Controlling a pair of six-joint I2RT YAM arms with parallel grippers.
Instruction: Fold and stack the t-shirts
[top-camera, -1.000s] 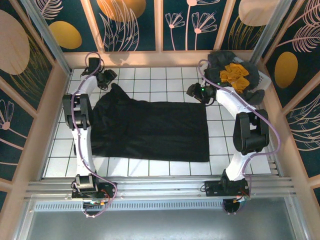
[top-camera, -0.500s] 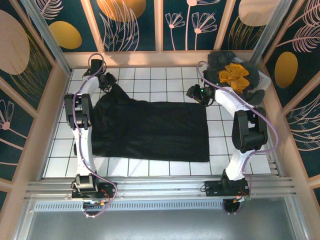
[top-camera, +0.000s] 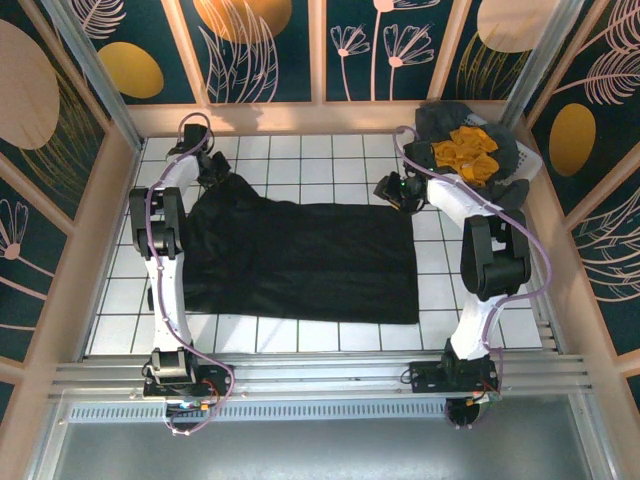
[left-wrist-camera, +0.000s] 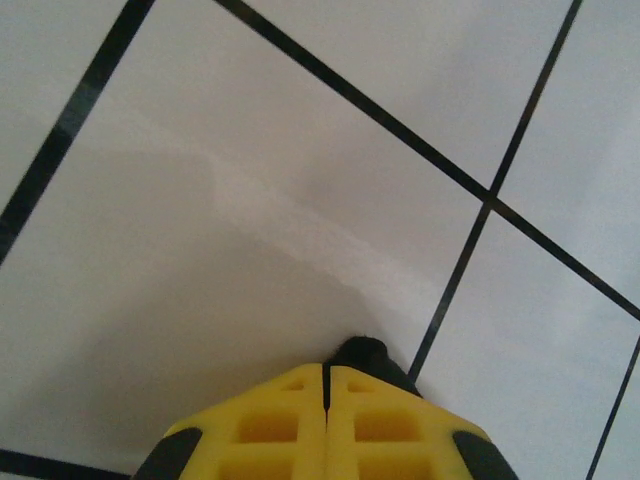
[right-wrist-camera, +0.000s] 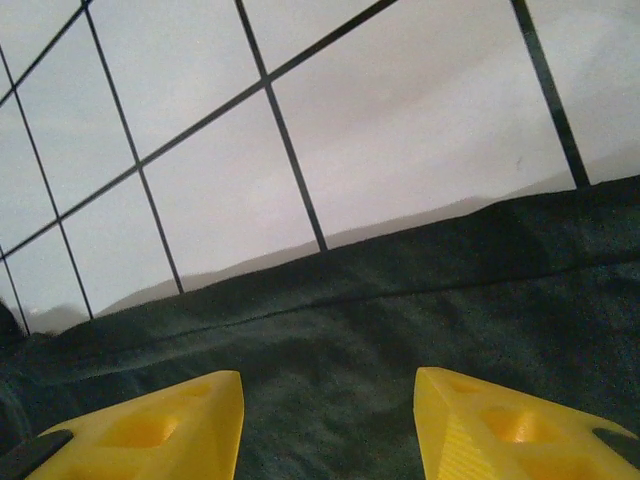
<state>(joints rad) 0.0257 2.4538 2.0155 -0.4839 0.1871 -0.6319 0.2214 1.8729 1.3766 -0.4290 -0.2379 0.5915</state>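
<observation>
Your left gripper (left-wrist-camera: 327, 370) is pinched closed, a nub of black shirt (top-camera: 300, 262) at its tips (the far-left corner). Your right gripper (right-wrist-camera: 328, 385) gapes over the shirt's far-right edge. The shirt lies spread on the tiles (top-camera: 440, 290), with a yellow shirt (top-camera: 466, 150) bunched far right.

Bare tiles (top-camera: 320, 160) lie open beyond the black t-shirt (top-camera: 300, 260); the heaped basket (top-camera: 527, 158) crowds the far-right corner.

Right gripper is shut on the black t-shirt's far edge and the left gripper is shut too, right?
No: the right gripper is open, fingers apart above the black t-shirt's far edge, per the right wrist view. The left gripper is shut.
</observation>
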